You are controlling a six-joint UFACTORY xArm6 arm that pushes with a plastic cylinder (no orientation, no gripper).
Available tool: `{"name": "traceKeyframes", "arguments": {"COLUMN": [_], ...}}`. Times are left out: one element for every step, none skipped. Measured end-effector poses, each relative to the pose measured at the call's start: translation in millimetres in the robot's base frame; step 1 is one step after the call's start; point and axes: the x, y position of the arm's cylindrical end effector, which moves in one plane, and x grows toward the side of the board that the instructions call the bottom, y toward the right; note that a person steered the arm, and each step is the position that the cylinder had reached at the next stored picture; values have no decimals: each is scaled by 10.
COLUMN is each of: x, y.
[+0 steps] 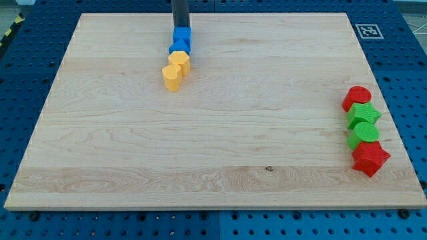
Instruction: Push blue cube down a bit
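Pale wooden board (213, 153) on a blue perforated bench. My tip (181, 25), the lower end of a straight dark rod, stands near the board's top edge, left of centre. It has no jaws to open or close and holds nothing; it can only shove.

Small blue plastic cube (182, 35) sits directly under the tip on the view's bottom side, apparently touching it, though the contact line is too small to confirm. A second blue plastic block (179, 46), shape unclear, abuts the cube below. Under that, two yellow plastic blocks: upper yellow block (180, 61) and lower yellow heart-shaped block, forming a short chain slanting toward the bottom left.

Along the right edge, well apart: red cylinder (357, 97), green star-like block (363, 115), green cylinder (364, 134), red star-like block (370, 158).

Handling judgement: the cube looks light, rigid, and likely to slide easily on smooth wood. Best contact is the middle of its top-facing side; an off-centre push could spin it. Pushing down will probably drive the chained blocks too.
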Motion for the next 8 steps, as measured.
{"name": "traceKeyframes", "arguments": {"x": [0,0,0,0,0,-93,-253,-281], "y": [0,0,-30,-47,-57,-57,-4,142]}}
